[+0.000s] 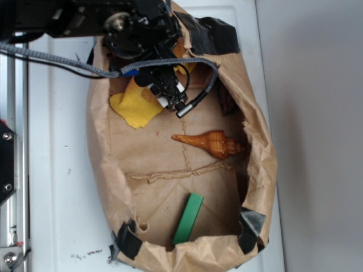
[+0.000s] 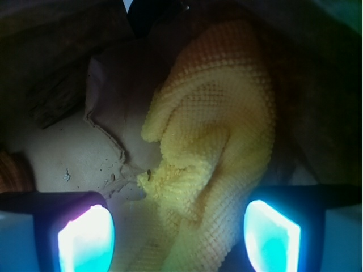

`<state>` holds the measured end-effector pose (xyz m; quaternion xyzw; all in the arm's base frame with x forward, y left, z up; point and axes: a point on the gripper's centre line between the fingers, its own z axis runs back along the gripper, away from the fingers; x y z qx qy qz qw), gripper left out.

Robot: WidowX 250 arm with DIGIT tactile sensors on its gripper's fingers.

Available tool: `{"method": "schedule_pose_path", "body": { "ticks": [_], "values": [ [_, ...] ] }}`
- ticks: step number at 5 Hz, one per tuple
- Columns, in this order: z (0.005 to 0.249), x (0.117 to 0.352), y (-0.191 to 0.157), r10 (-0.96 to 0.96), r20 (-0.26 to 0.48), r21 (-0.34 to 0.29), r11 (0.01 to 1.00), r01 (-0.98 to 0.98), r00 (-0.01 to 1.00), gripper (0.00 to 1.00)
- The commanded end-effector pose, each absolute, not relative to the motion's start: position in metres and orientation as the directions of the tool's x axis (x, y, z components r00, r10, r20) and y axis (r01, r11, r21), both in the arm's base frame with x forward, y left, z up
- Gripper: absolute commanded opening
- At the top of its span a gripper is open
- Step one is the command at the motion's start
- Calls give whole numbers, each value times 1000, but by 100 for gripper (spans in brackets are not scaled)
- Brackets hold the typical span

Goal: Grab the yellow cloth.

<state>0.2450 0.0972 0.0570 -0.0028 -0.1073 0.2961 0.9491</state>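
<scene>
Cloth sits right under the tool [image 1: 161, 90]: in the wrist view the yellow cloth [image 2: 221, 153] rises between the two spread pads [image 2: 85, 238], so the jaws stand open around it, not yet closed. Its long axis there runs from 6 toward 12 o'clock, the bulk nearer the right pad. From outside, the cloth spreads to 8 o'clock of the tool, on the crumpled floor of the brown paper bag [image 1: 170, 187]. Bag walls crowd at 12 o'clock; the orange shell [image 1: 210, 144] lies apart at 4 o'clock.

cloth [image 1: 138, 109]: upper part hidden under the gripper [image 1: 169, 97]
pads [image 2: 86, 238]: cut off by wrist view's bottom edge
seashell [image 2: 10, 170]: only an orange sliver at wrist view's left edge
</scene>
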Motion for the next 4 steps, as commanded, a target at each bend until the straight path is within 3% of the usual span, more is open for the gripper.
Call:
{"method": "schedule_pose_path", "body": {
  "ticks": [1, 2, 3, 4],
  "values": [
    [50, 255, 118, 601, 227, -40, 792, -609, 766, 100],
    [33, 264, 115, 600, 230, 21, 785, -620, 767, 100],
    [39, 263, 110, 582, 269, 16, 794, -608, 767, 0],
    [41, 263, 110, 567, 291, -1, 806, -592, 771, 0]
  ]
}}
